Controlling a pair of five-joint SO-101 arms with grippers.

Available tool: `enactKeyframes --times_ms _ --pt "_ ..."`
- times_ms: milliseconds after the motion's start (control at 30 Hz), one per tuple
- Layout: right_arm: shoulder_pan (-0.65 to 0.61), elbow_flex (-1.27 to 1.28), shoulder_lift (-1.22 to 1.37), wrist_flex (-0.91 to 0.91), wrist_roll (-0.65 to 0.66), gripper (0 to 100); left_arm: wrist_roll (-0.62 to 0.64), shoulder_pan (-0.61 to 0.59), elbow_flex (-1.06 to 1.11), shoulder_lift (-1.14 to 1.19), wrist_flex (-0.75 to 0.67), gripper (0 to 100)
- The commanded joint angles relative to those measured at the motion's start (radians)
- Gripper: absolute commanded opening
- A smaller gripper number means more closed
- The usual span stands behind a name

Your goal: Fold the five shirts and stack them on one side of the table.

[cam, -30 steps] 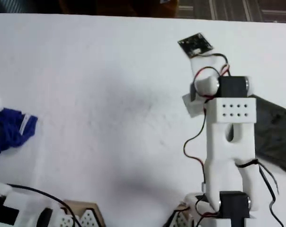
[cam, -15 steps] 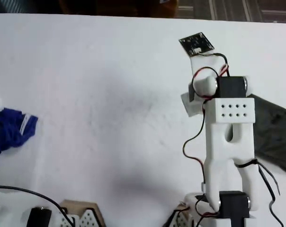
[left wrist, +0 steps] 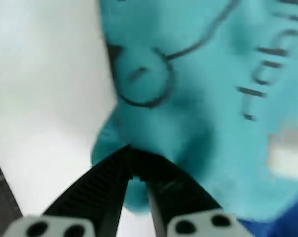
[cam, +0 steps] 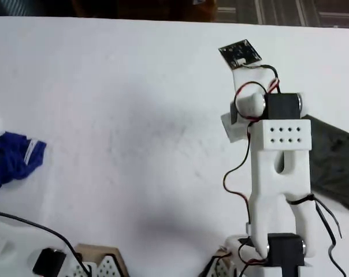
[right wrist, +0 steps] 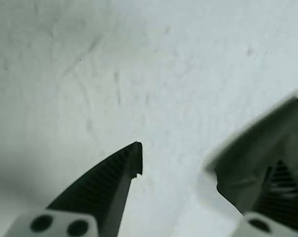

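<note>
My left gripper [left wrist: 132, 160] pinches a turquoise shirt [left wrist: 198, 74], my right gripper [right wrist: 176, 165] gapes over the white table [right wrist: 139, 59]
Ribbed black tips meet on soft, line-printed cloth; the table is matt and scuffed; farther off, a crumpled blue shirt [cam: 13, 158] and a dark grey shirt [cam: 336, 161] at opposite edges

The left shirt [cam: 13, 158] lies at the table's [cam: 134, 86] left edge, the right shirt [cam: 336, 164] opposite, beside the right arm [cam: 278, 167]. The left gripper [left wrist: 134, 154] touches a third shirt [left wrist: 213, 74].
</note>
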Motion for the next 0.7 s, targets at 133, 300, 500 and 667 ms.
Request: enactKeyframes --times_ms 133,300,500,667 --pt "0.001 -0.011 -0.038 -0.013 -0.005 38.0 0.009 0.100 -0.423 -0.006 0.249 3" --pt "0.002 -0.011 -0.038 -0.013 -0.003 38.0 0.009 0.060 -0.440 0.051 0.135 9" --pt "0.002 -0.011 -0.045 -0.013 -0.003 38.0 0.011 -0.060 -0.444 0.170 0.087 24" --pt "0.001 -0.011 -0.044 -0.013 -0.003 38.0 0.011 -0.110 -0.446 0.288 0.044 24"
